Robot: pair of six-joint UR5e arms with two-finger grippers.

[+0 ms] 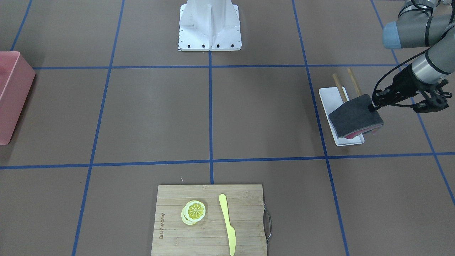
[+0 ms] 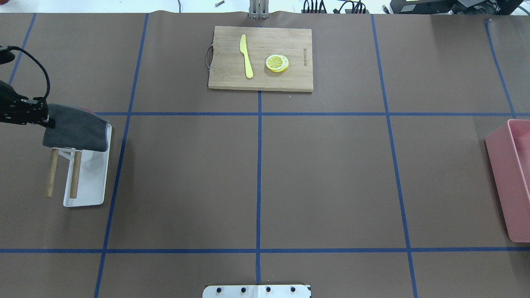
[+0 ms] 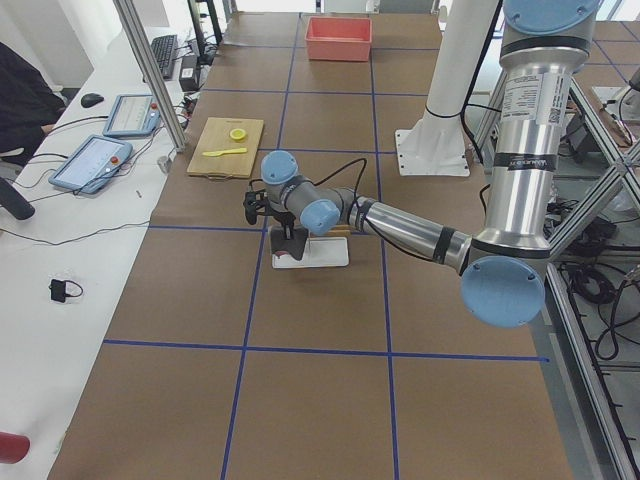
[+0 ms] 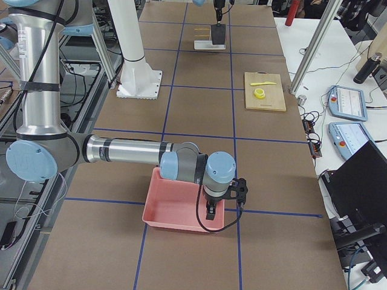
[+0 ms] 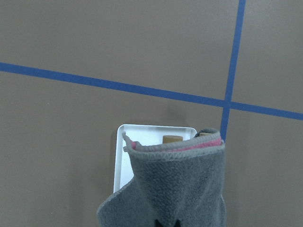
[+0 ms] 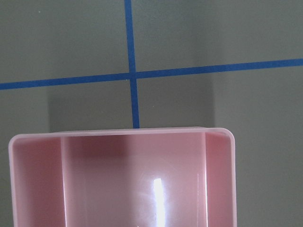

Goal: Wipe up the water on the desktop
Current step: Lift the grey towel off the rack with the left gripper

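Observation:
The desktop point(image 1: 263, 113) is a matte brown surface crossed by blue tape lines. No water shows on it in any view. My left gripper point(image 1: 373, 105) is shut on the edge of a folded grey cloth point(image 1: 355, 119) with a pink inner layer. The cloth hangs just above the far end of a white tray point(image 1: 328, 96), and in the left wrist view the grey cloth point(image 5: 180, 189) fills the lower middle. My right gripper point(image 4: 213, 211) hovers over a pink bin point(image 4: 175, 208); I cannot tell whether it is open or shut.
Two wooden bars lie level above the white tray point(image 2: 89, 186). A bamboo cutting board point(image 1: 245, 213) carries a yellow knife point(image 1: 227, 222) and lemon slices point(image 1: 194, 211). The pink bin point(image 2: 503, 178) sits at the right edge. A white post point(image 1: 209, 25) stands at the middle of the table's edge.

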